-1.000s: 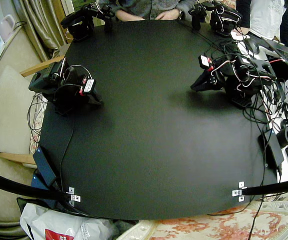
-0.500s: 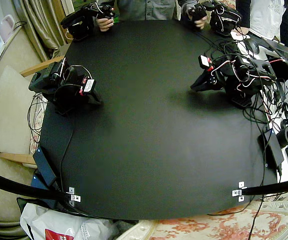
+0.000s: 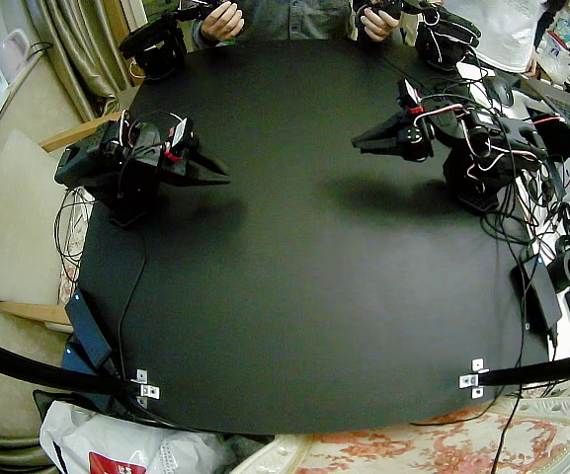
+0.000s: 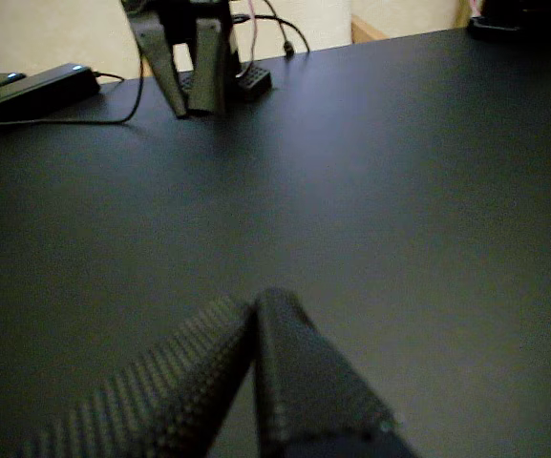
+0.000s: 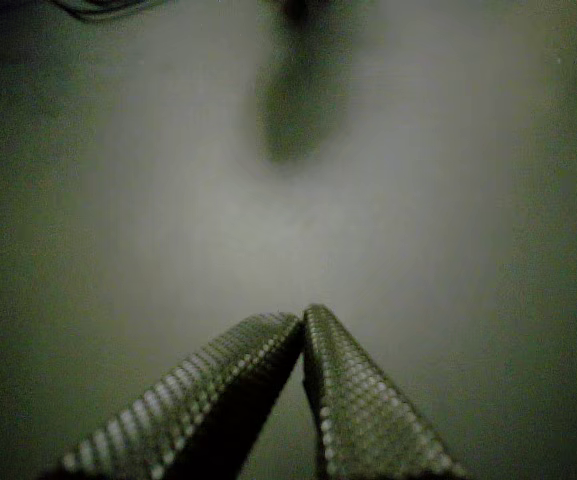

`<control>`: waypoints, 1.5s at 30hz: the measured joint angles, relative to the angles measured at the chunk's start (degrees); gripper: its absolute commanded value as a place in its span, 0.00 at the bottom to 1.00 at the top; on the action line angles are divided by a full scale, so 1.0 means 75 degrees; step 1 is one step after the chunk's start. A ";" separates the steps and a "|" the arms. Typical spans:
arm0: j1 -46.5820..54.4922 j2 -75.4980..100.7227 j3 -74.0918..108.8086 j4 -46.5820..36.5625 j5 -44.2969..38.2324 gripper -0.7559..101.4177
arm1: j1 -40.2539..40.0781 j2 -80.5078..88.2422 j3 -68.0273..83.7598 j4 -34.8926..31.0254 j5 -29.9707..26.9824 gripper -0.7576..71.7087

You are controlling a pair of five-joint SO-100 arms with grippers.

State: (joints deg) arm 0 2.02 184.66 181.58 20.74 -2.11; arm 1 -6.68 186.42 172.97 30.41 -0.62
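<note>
The black table (image 3: 304, 276) carries nothing loose. My right gripper (image 3: 225, 178) points towards the table's middle, shut and empty, just above the surface. My left gripper (image 3: 357, 144) faces it from the other side, raised off the table, shut and holding nothing. In a wrist view the left gripper (image 4: 256, 307) shows its textured jaws pressed together over bare table, with the right arm (image 4: 187, 67) far ahead. In another wrist view the right gripper (image 5: 301, 322) has its jaws closed above blurred dark table.
A tangle of cables and small devices (image 3: 551, 257) crowds the table's edge behind the left arm. A black adapter (image 3: 87, 331) lies beside the table near the right arm. White brackets (image 3: 144, 383) (image 3: 474, 375) mark the near edge. A person's hands (image 3: 227, 18) are at the far edge.
Both arms have unfolded from a tucked pose and stretched their shut grippers towards the table's middle. The person's hands moved at the far edge.
</note>
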 measured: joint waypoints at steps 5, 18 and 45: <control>0.0070 0.0000 0.0000 0.0000 0.0117 0.01 | 0.0059 -0.0012 0.0000 -0.0305 0.0727 0.00; 0.0352 0.0000 0.0000 0.0281 0.0258 0.01 | 0.0059 -0.0012 0.0000 -0.0516 0.1125 0.00; 0.0234 0.0000 0.0000 0.0129 0.0305 0.01 | -0.1723 -0.3387 -0.8285 0.1512 -0.0633 0.18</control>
State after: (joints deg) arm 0 3.78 184.66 181.58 21.71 0.18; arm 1 -19.60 161.02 110.83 41.75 -5.36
